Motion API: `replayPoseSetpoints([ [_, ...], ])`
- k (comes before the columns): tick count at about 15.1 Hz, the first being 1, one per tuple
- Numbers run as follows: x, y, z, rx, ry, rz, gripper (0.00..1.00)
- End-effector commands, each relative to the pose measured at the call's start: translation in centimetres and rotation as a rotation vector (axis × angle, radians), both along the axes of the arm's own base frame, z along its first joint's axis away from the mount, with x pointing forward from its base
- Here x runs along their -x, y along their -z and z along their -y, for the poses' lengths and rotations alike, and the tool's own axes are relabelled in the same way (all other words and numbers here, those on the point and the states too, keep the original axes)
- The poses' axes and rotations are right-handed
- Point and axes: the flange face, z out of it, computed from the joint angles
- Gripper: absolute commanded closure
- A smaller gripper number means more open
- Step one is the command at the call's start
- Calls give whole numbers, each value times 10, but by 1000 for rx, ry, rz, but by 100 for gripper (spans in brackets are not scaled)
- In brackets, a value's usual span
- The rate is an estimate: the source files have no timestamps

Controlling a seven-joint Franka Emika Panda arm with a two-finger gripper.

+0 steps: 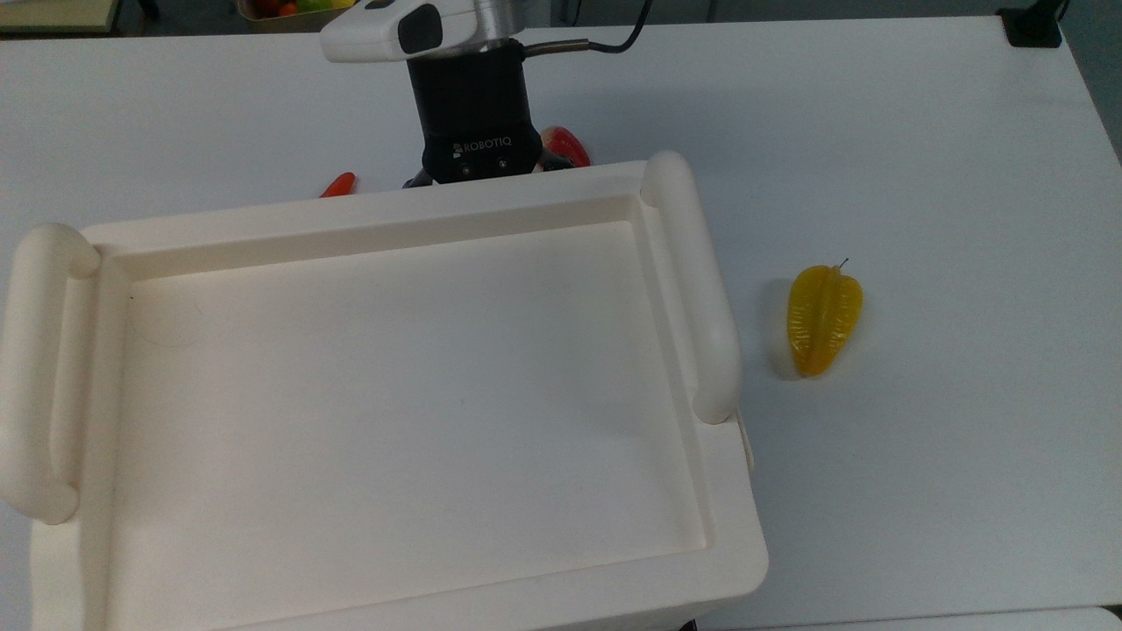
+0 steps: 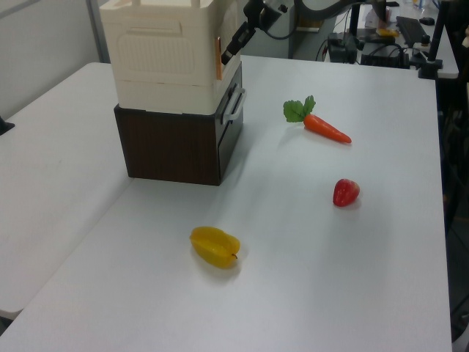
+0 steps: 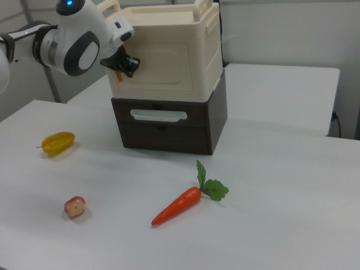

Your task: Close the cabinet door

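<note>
The cabinet (image 1: 394,386) is a big cream box with two tubular handles, and its recessed top faces the top view. In the left view the cabinet (image 2: 161,51) stands on a dark brown box. The cabinet door (image 3: 163,70) lies almost flush against the front in the right view. Seen edge-on in the left view, the cabinet door (image 2: 218,57) leaves a thin orange sliver of gap. My gripper (image 2: 230,51) presses against the door's outer face near its free edge, as the right view's gripper (image 3: 126,64) also shows. The black wrist body (image 1: 473,131) sits just behind the cabinet's far rim.
A dark brown drawer box (image 2: 176,147) with a pale handle carries the cabinet. A carrot (image 2: 326,128), a red fruit (image 2: 346,192) and a yellow star fruit (image 2: 215,246) lie on the white table (image 2: 352,279) in front of the cabinet.
</note>
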Motion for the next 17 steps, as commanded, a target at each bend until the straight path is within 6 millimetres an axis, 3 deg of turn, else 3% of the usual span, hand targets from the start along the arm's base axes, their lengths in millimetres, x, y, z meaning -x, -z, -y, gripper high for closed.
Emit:
replayPoseSetpoints([
  [1, 20, -6, 22, 7, 2, -173, 98],
  [6, 72, -31, 88, -40, 28, -461, 96],
  [8, 91, -37, 107, -45, 53, -548, 86],
  [10, 107, -37, 114, 23, 97, -638, 75],
  [11, 112, -36, 115, 60, 136, -679, 68],
  [12, 116, -34, 116, 80, 179, -709, 55],
  [13, 120, -37, 117, 80, 218, -718, 24],
  [14, 121, -37, 117, 81, 246, -722, 0],
  [17, 125, -37, 119, 102, 244, -724, 0],
])
